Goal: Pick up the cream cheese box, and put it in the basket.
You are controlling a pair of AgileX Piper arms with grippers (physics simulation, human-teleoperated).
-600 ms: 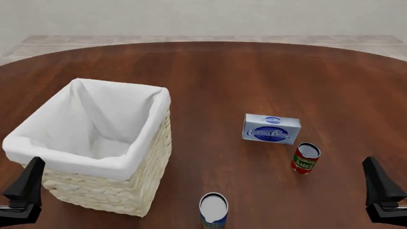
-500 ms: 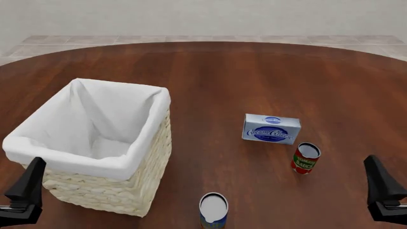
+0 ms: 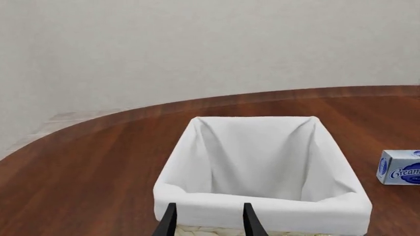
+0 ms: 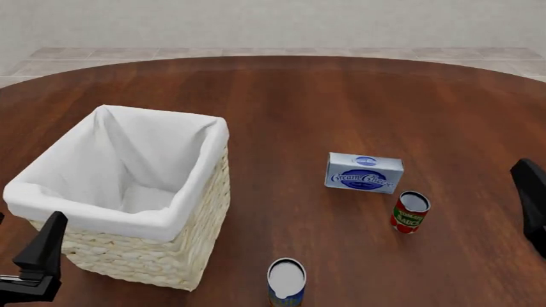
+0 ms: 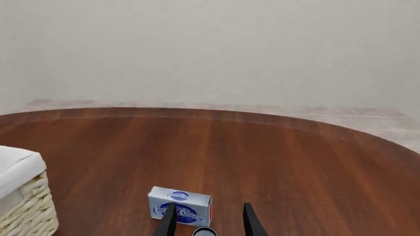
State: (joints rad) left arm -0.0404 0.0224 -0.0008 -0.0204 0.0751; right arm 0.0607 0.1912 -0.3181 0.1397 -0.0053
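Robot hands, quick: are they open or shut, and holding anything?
Left tool: open, holding nothing, near the basket.
Right tool: open, holding nothing, pointing toward the cream cheese box.

Simulated room: wooden table (image 4: 341,102), tiled floor (image 4: 256,52)

I see the cream cheese box (image 4: 364,173) resting on the brown tabletop, right of centre and well in from the right edge. It is a small white-grey carton standing on a long side, its blue oval label with white script facing me. The basket (image 4: 145,258) sits upright toward the left edge, near the front: square, cream wicker, white cloth liner folded over its rim, well apart from the box.
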